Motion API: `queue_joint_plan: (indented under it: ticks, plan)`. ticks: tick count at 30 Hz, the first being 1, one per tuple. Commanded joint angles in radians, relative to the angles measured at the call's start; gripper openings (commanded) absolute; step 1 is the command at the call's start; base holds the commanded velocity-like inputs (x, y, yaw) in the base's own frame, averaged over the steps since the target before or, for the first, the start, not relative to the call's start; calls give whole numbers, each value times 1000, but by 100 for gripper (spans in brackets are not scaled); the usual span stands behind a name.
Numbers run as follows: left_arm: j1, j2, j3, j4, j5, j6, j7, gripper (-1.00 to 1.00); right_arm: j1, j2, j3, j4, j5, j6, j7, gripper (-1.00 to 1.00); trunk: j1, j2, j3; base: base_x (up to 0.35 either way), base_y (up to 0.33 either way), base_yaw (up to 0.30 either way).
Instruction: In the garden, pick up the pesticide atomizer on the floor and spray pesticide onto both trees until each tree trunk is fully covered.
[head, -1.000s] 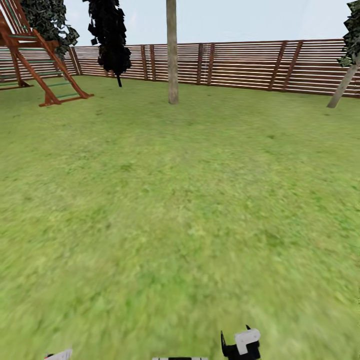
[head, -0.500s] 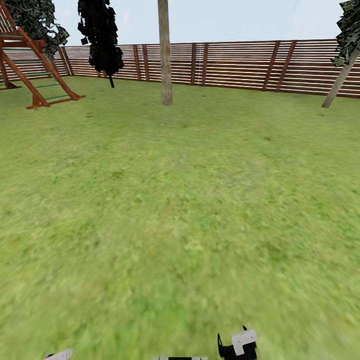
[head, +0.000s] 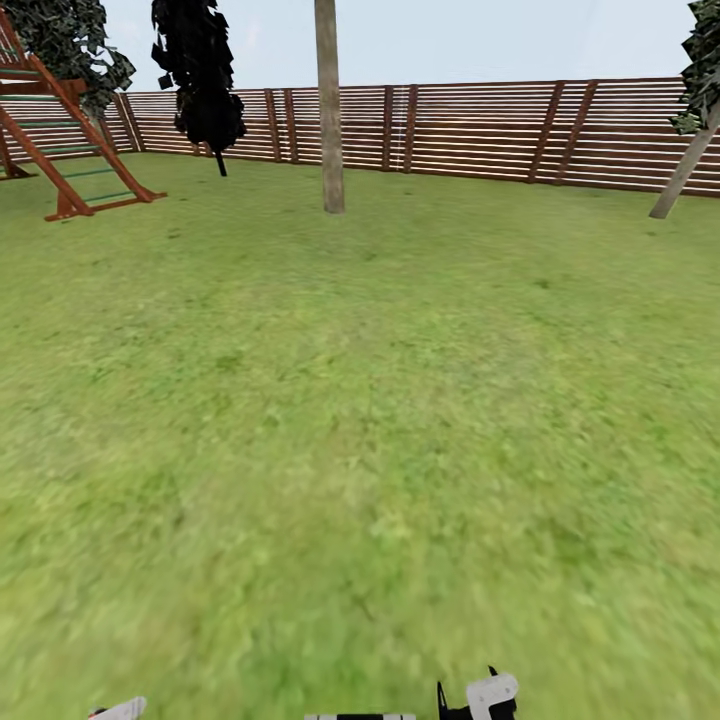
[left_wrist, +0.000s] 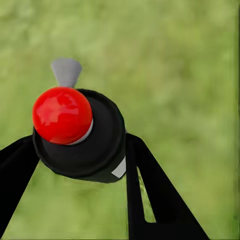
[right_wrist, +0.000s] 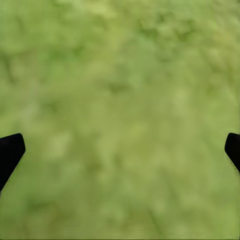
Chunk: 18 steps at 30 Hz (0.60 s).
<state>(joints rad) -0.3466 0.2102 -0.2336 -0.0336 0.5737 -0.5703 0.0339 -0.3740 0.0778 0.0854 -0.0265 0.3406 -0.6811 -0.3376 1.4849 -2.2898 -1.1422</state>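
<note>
Pesticide atomizer (left_wrist: 80, 132): black rounded body topped with a glossy red ball, a grey flared nozzle poking out past it, a small white patch on the side. Clamped between the two black fingers (left_wrist: 150, 195) of the left end effector (left_wrist: 75, 165), off the ground, over blurry green grass floor (left_wrist: 190, 75).

Tree trunk (head: 329, 110): straight, upright, bare mottled grey-beige column, rooted in the lawn (head: 360, 400) well ahead, just in front of the brown slatted fence (head: 480, 130). No specks discernible on the bark at this range. Foliage cut off above the frame.
</note>
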Motion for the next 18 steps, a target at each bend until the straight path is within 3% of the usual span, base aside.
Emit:
queue_joint_plan:
  ticks: [1, 11, 14, 16, 17, 18]
  plan:
    - [0, 0, 0, 0, 0, 0, 0, -100, 2, 0, 0, 0, 0, 0, 0, 100, 0, 0, 0, 344, 0, 0]
    - [0, 0, 0, 1, 1, 0, 0, -100, 4, 3, -5, -5, -6, 0, -1, 100, 0, 0, 0, 344, 0, 0]
    - [0, 0, 0, 1, 1, 1, 0, -100, 4, 3, -55, -5, -90, 1, 0, 100, 0, 0, 0, 344, 0, 0]
    - [0, 0, 0, 0, 1, 1, 0, -100, 4, 2, -70, -4, -106, 12, 51, 100, 0, 0, 0, 344, 0, 0]
    - [0, 0, 0, 1, 1, 1, 0, -100, 4, -2, -78, -8, -112, 115, 148, 100, 0, 0, 0, 344, 0, 0]
    - [0, 0, 0, 1, 1, 1, 0, -100, 4, -4, -80, -11, -113, 167, 167, 100, 0, 0, 0, 344, 0, 0]
